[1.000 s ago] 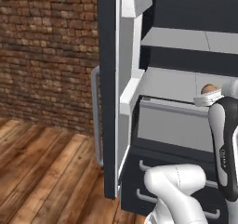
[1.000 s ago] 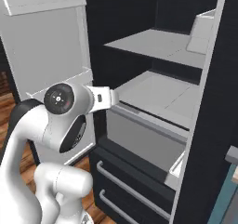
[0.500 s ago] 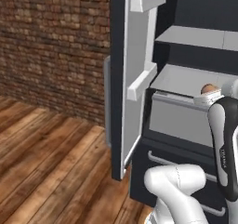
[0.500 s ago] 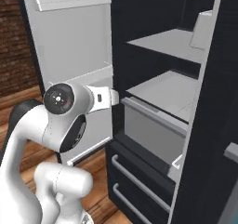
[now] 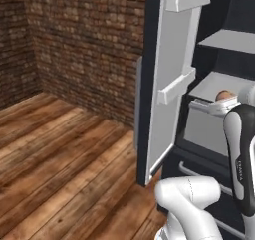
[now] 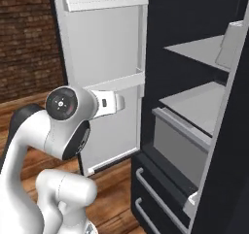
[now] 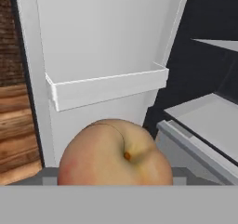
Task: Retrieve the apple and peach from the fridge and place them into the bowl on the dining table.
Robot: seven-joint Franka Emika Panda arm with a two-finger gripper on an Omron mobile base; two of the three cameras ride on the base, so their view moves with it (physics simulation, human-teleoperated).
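Gripping the peach (image 7: 115,152) between wide-set jaws, the claw (image 7: 115,179) faces the fridge (image 7: 107,46) door.

The peach (image 7: 115,153) sits before the open fridge (image 7: 107,56).

There is one peach (image 7: 115,153), and it sits at about 6 o'clock in the hand view. There is one fridge (image 6: 194,107), big and dark. One fridge door (image 6: 104,68) stands open at about 11 o'clock in the right base view. That door has two white door bins (image 6: 116,82), one up high and one lower. Inside the fridge are two grey shelves (image 6: 194,102). Down at about 5 o'clock are two dark drawers (image 6: 155,194).
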